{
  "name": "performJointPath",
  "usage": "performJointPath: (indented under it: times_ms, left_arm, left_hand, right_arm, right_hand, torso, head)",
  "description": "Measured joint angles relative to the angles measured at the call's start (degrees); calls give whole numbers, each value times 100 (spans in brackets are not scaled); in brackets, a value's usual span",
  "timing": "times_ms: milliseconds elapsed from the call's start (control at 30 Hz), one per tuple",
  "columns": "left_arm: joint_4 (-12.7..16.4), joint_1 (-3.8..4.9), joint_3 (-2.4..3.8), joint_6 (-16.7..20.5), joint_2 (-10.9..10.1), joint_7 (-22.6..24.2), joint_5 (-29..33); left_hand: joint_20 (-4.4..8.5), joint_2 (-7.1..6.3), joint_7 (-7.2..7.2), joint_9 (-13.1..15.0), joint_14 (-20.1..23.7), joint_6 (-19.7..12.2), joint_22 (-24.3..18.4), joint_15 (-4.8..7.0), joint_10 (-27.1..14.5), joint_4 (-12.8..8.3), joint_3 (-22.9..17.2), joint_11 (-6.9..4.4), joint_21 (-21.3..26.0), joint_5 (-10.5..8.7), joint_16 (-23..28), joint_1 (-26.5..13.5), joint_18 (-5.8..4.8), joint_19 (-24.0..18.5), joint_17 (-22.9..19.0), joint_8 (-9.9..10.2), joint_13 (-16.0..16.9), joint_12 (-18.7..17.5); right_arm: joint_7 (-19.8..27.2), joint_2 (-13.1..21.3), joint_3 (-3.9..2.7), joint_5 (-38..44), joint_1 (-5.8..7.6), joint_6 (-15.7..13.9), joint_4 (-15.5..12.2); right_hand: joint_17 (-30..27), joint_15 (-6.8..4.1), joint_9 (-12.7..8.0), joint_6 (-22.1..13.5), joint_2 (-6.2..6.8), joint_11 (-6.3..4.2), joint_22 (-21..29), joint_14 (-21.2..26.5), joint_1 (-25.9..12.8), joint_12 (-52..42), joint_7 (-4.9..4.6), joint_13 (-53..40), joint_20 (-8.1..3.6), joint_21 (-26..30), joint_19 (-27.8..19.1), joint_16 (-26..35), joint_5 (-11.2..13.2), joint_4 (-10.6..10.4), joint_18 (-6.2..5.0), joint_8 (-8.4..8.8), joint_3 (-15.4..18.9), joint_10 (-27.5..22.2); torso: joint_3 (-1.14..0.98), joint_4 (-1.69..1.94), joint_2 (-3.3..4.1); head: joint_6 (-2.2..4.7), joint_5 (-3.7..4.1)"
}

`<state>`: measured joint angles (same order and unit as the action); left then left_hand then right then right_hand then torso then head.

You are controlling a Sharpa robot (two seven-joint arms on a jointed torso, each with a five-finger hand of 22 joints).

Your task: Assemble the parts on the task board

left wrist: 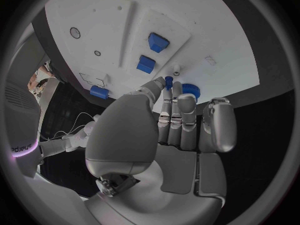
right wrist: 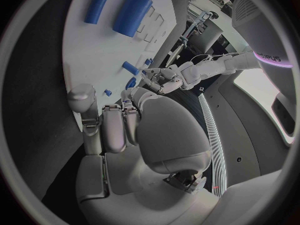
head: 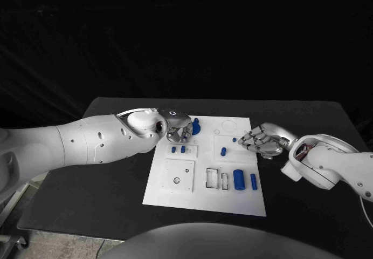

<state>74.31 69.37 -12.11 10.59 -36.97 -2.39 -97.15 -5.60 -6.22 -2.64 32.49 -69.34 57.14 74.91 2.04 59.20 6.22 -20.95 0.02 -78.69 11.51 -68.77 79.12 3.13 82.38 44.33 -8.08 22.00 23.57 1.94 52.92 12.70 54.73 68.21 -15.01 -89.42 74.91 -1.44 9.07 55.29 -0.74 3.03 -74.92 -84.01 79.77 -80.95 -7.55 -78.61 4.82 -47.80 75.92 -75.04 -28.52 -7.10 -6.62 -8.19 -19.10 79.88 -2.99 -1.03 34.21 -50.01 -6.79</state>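
Your left hand (head: pixel 177 128) sits at the far-left corner of the task board (head: pixel 179 195), fingers drawn together on a slim blue peg (left wrist: pixel 168 82), beside a round blue knob (left wrist: pixel 190 90). It appears to pinch the peg, though the contact itself is partly hidden. Your right hand (head: pixel 261 141) rests at the board's right edge, fingers curled, holding nothing. Two blue blocks (left wrist: pixel 152 52) stand seated in their plate; two blue cylinders (head: pixel 244 180) lie near the right edge. Judged step: seating the peg. Next, align it squarely over its hole before pressing down.
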Motion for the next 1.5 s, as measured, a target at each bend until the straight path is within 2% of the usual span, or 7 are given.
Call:
performJointPath:
  times_ms: [200,367,1033,1233,1267,1367,1500]
  left_arm:
    - [3,0,-1,2,-8,-2,-4]
    - [4,0,-2,5,-18,-8,-10]
    - [6,-1,-5,9,-31,-33,-24]
    - [84,-1,-5,76,-100,-34,-40]
    - [107,-1,-5,105,-133,-35,-44]
    - [154,-1,-5,183,-209,-36,-49]
    - [189,-1,-3,305,-281,-37,-50]
  left_hand:
    - [-13,-91,126,-115,41,-365,0,2,-192,114,30,72,37,-261,44,-91,0,-28,-71,235,36,-95]
    - [-12,-95,164,-143,61,-444,0,-18,-264,127,45,79,37,-326,44,-95,0,-28,-90,257,69,-95]
    - [-13,-64,56,-143,81,-335,1,2,-314,147,34,30,82,-292,84,-64,0,-68,-134,256,182,-95]
    - [-12,-127,50,-151,81,-287,4,2,-355,422,213,30,81,-525,83,-324,0,-68,-115,256,282,-82]
    - [-12,-125,50,-151,81,-287,4,2,-355,441,218,30,81,-518,65,-322,0,-68,-111,233,293,-70]
    - [-12,-123,41,-160,81,-237,3,2,-376,489,170,51,71,-259,54,-320,0,-68,-103,232,322,-70]
    - [-13,-75,41,-168,81,-238,3,2,-396,428,108,31,56,-220,54,-234,0,-68,-108,232,340,-70]
  right_arm:
    - [-2,0,0,0,0,6,2]
    - [-3,0,0,-1,0,10,4]
    - [-3,3,0,-8,0,19,3]
    - [-3,17,0,-9,0,20,-3]
    - [-3,21,0,-9,0,21,-5]
    - [-3,32,0,-9,0,22,-8]
    - [-3,38,0,-10,0,24,-8]
  right_hand:
    - [0,0,0,0,0,0,0,0,0,6,0,0,0,0,0,0,0,6,0,0,-7,0]
    - [0,0,0,0,0,-9,1,0,0,5,0,0,0,0,0,0,0,6,0,0,-6,-9]
    - [-1,0,-2,0,0,-20,2,0,0,5,0,4,0,27,0,0,0,6,0,0,-6,-20]
    - [-1,0,-2,0,0,-20,-3,0,0,5,0,4,0,27,1,0,0,6,0,0,-6,-20]
    - [-1,0,-2,0,0,-20,-3,0,0,5,0,4,0,27,0,0,0,6,0,0,-6,-20]
    - [-1,0,-2,0,0,-20,-3,0,0,4,0,4,0,27,1,0,0,6,0,0,-6,-20]
    - [1,0,-2,0,0,-20,-3,0,0,4,0,4,0,27,0,0,0,6,0,0,-6,-20]
  torso:
    - [1,-1,0]
    - [1,-2,1]
    - [2,-2,1]
    - [2,-2,2]
    - [2,-2,2]
    - [2,-2,2]
    - [1,1,1]
  head:
    - [0,-3]
    - [0,-8]
    - [0,-9]
    - [0,-12]
    - [0,-8]
    - [0,-1]
    - [0,1]
